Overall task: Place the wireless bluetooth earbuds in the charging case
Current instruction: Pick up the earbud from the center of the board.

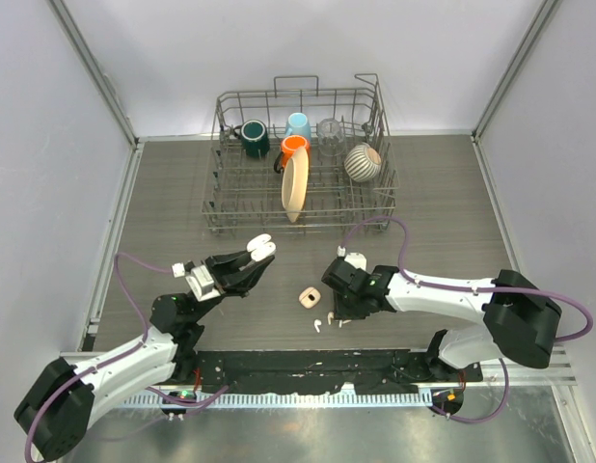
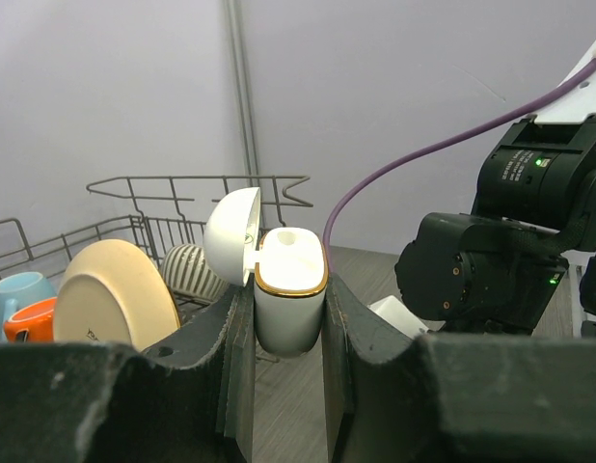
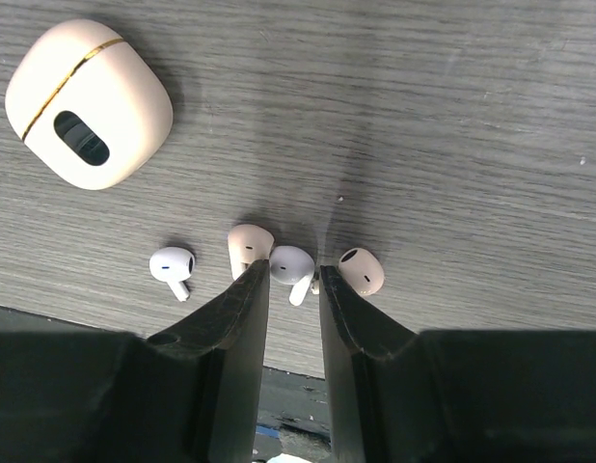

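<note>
The left tool [image 1: 257, 253] is clamping the white charging case [image 2: 290, 309] upright between its fingers, its lid [image 2: 230, 236] hanging open to the left. The right tool [image 3: 293, 275] is hovering over the surface [image 3: 472, 116] with fingers narrowly parted; four earbuds [image 3: 172, 263] are lying in a row at its tips, one white bud [image 3: 291, 262] sitting between them, though whether they are pinching it I cannot tell, and a closed beige case [image 3: 89, 104] is lying up-left of the tool

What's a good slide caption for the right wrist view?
Right gripper poised over four earbuds beside a closed case.
</note>
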`<state>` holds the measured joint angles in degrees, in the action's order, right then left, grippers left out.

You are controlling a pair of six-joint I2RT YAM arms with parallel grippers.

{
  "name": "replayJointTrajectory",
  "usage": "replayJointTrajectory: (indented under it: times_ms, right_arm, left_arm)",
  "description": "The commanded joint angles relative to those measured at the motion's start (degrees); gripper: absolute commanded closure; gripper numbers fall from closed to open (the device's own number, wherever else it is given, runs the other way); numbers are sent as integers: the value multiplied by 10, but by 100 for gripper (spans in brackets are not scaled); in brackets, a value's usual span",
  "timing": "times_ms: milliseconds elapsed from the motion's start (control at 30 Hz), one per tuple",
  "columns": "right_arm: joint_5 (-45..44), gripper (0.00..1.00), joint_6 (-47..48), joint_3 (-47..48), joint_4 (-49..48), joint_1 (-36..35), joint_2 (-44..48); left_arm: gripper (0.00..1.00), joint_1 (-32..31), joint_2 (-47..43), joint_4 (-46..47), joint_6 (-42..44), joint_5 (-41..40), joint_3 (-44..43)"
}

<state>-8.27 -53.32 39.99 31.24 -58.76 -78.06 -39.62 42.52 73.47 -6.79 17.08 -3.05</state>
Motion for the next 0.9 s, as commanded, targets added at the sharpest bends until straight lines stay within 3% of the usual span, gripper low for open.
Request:
replayJointTrajectory:
  times_ms: [0, 867]
  right_arm:
    - [-11, 67, -4, 22, -8, -6, -6]
    - [-19, 66, 11, 33, -9, -6, -30]
  left_arm:
    - [100, 2, 4, 25, 15, -7, 1]
    - [100, 2, 13, 25, 17, -6, -5]
